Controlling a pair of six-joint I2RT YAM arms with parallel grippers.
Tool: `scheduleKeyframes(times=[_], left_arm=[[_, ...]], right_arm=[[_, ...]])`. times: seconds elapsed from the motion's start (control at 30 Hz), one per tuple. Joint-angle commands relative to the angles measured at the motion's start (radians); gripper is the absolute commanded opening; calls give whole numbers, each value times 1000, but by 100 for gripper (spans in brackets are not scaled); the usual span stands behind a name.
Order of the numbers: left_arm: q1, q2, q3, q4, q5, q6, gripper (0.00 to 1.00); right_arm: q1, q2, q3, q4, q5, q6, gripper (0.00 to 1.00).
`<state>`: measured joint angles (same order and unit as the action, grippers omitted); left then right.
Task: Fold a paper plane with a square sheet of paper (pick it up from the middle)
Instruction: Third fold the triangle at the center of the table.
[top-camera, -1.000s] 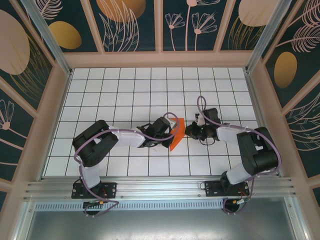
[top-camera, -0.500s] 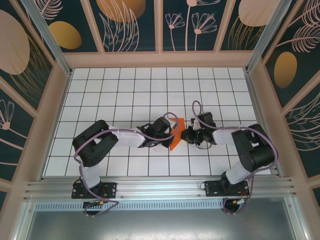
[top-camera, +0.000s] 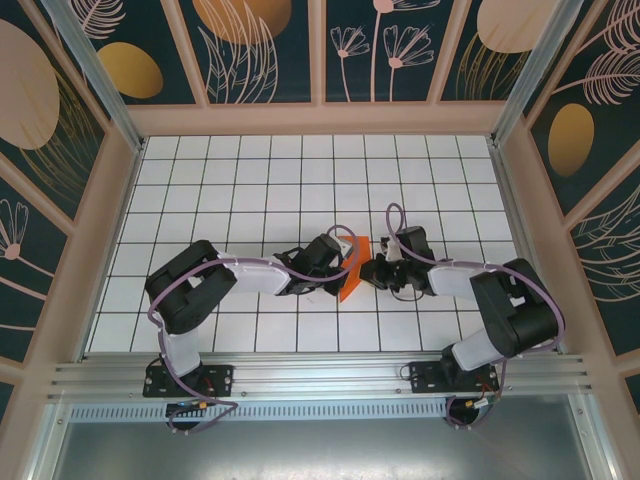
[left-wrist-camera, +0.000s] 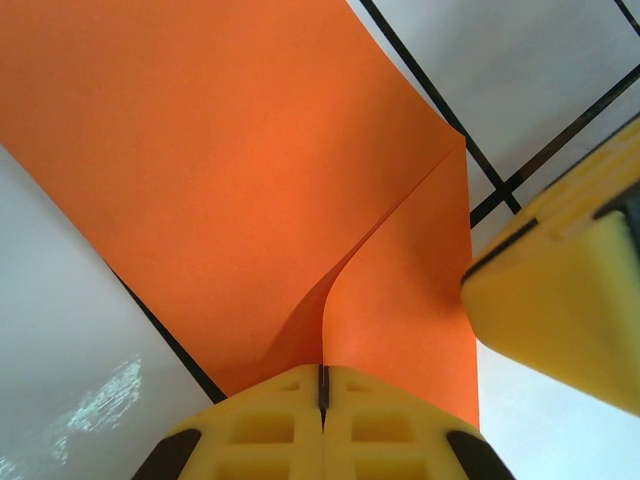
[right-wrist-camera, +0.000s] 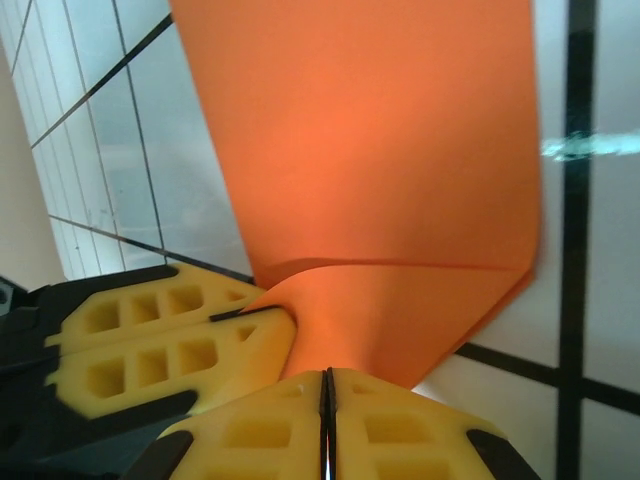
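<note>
Right gripper (top-camera: 373, 270) has come in from the right. A second ago it stood a little off the square sheet of paper (top-camera: 352, 268); half a second ago it was nearly there; now it meets the sheet's right edge. On your right wrist camera its pads are nearly together with no paper in between, so it is not holding the sheet.

Left gripper (top-camera: 333, 262) has not shifted. It sits on the sheet's left side, and the left wrist camera shows its fingers pinched tight on a curled flap of the paper.

The sheet is mid-table (top-camera: 250, 180), between the two grippers. It is creased narrower than square and seems partly raised off the grid.

My reading: you now hold it from the left side only, ready to work the next crease. Only the left gripper grips the thin paper, with the right one close by, so move the arms gently or it may tear.
</note>
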<state>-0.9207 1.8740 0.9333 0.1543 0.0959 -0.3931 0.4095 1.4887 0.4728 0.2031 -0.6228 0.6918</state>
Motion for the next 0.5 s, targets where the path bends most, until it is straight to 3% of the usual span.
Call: scheduleKeyframes(times=[0.0,0.23,0.47], left_arm=[[8,42,-27,-67,-28,5,4],[8,45,-33,-61,-22,3,3],[8,42,-53,-47,-22,-4,3]], right_arm=[[11,-19,-34,65,-7,46,11],[39,39,-58,168,-22,94,11],[37,75,-63,154,14,97,11]])
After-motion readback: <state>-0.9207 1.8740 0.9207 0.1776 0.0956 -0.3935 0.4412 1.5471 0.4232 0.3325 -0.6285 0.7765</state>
